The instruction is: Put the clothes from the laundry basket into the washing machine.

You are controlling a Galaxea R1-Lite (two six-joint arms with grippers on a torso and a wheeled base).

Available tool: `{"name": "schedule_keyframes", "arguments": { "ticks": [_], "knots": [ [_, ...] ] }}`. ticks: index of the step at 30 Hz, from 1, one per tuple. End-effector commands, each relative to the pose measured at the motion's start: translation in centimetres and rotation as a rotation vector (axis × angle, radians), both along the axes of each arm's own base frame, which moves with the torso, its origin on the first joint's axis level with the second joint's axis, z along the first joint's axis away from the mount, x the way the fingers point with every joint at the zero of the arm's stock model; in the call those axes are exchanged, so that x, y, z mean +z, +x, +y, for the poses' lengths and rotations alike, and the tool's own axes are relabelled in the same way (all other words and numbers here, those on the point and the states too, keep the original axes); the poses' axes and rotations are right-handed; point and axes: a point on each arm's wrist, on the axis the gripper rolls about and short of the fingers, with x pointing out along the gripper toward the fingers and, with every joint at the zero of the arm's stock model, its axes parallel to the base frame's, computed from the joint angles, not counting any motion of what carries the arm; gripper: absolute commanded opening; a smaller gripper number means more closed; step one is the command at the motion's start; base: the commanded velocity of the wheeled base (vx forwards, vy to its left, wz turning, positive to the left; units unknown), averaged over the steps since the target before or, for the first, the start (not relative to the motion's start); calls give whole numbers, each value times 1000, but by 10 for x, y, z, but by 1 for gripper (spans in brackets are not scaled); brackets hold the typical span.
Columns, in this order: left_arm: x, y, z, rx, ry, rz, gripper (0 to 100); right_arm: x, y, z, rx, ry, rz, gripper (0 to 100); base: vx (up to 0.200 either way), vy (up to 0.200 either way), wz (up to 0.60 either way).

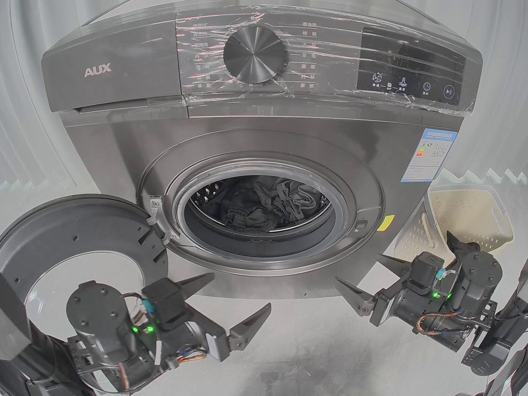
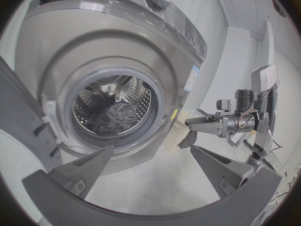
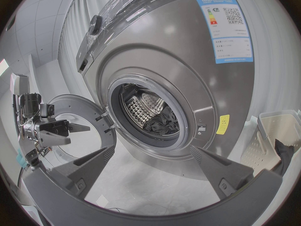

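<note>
The grey front-loading washing machine (image 1: 264,116) stands with its round door (image 1: 77,243) swung open to the left. Dark clothes (image 1: 258,204) lie heaped in the drum, and the same dark clothes (image 2: 111,120) (image 3: 161,123) are seen through both wrist cameras. A cream laundry basket (image 1: 478,210) sits on the floor right of the machine, with one dark garment (image 3: 283,151) draped at its near corner. My left gripper (image 1: 239,292) hovers low in front of the door opening, open and empty. My right gripper (image 1: 356,269) hangs open and empty between the drum and the basket.
The open door takes up the floor space at the lower left, close behind my left arm. Pale curtains (image 1: 33,138) hang behind and beside the machine. Bare grey floor (image 1: 308,336) lies in front of the drum.
</note>
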Motion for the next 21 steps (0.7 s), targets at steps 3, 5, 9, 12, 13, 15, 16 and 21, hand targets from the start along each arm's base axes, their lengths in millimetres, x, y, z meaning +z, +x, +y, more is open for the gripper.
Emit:
{"name": "schedule_keyframes", "arguments": {
  "ticks": [3, 5, 9, 12, 13, 15, 16, 21],
  "knots": [
    [23, -36, 44, 49, -97, -68, 100, 17, -12, -36, -96, 28, -48, 100, 0, 0, 0],
    [27, -39, 49, 64, -115, -87, 100, 21, -12, -44, -123, 30, -67, 100, 0, 0, 0],
    [34, -44, 64, 99, -140, -118, 100, 21, -24, -60, -170, 4, -81, 100, -50, 0, 0],
    [35, -47, 72, 121, -153, -131, 100, 26, -29, -65, -188, 1, -99, 100, -200, 0, 0],
    [37, -48, 75, 135, -163, -139, 100, 27, -30, -68, -205, 0, -102, 100, -200, 0, 0],
    [39, -49, 78, 150, -168, -149, 100, 28, -31, -71, -220, -3, -102, 100, -200, 0, 0],
    [40, -51, 83, 166, -163, -153, 100, 30, -33, -74, -229, -9, -105, 100, -200, 0, 0],
    [42, -65, 100, 182, -135, -150, 100, 36, -47, -86, -252, -24, -95, 100, -200, 0, 0]
  ]
}}
